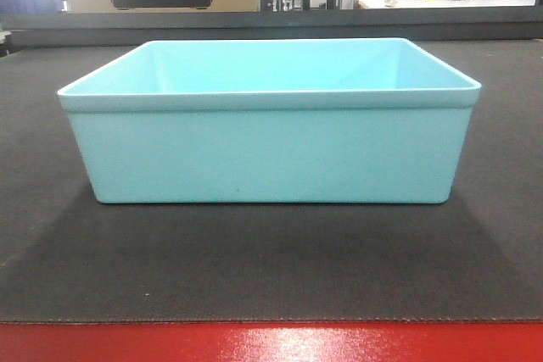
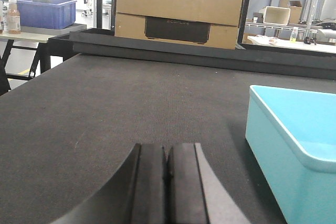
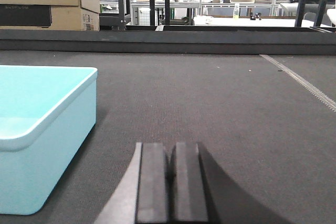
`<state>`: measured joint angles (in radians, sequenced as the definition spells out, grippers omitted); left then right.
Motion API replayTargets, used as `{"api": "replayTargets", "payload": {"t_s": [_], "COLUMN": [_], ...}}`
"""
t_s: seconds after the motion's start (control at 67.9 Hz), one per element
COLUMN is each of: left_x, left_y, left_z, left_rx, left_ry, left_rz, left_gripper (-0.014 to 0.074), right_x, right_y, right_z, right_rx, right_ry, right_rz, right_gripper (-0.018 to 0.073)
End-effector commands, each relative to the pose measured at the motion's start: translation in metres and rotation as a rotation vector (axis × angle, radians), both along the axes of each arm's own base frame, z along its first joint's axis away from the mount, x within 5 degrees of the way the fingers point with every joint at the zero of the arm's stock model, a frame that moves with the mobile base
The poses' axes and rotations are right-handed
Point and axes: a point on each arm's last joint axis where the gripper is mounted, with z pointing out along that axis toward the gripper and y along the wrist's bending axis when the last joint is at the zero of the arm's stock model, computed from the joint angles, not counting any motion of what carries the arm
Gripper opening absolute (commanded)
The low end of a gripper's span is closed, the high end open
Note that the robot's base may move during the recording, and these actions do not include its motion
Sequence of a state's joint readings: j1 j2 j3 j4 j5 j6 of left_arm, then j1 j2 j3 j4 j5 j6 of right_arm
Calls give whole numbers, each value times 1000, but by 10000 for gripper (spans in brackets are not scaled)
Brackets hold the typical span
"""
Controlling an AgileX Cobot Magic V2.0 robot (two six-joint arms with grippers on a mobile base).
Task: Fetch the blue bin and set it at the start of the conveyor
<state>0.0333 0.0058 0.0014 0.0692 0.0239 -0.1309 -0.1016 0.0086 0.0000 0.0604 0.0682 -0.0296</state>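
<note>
The blue bin (image 1: 271, 125), a pale turquoise tub with nothing inside, stands upright on the dark belt of the conveyor start (image 1: 254, 269), just behind its glossy red front edge (image 1: 271, 343). In the left wrist view the bin (image 2: 294, 150) is to the right of my left gripper (image 2: 167, 153), which is shut with nothing in it and apart from the bin. In the right wrist view the bin (image 3: 42, 129) is to the left of my right gripper (image 3: 171, 150), also shut on nothing. Neither gripper shows in the front view.
A low dark rail (image 2: 210, 53) runs along the belt's far side. Behind it sits a large cardboard box (image 2: 178, 11). A dark blue bin (image 2: 42, 11) rests on a side table at far left. A pale seam (image 3: 299, 80) crosses the belt at right.
</note>
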Motion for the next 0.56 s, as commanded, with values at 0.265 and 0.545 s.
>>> {"api": "replayTargets", "payload": {"t_s": [0.265,0.545], "left_x": [-1,-1], "left_y": [0,0], "left_z": [2,2], "left_rx": [-2,-2], "left_ry": [-24,-24], "left_rz": [2,2], "left_gripper": [-111,-111], "right_x": [-1,-1], "right_y": [0,0], "right_z": [3,3], "right_rx": [-8,-8], "right_ry": [-32,-32], "right_rz": [-7,-7], "right_gripper": [-162,-162]}}
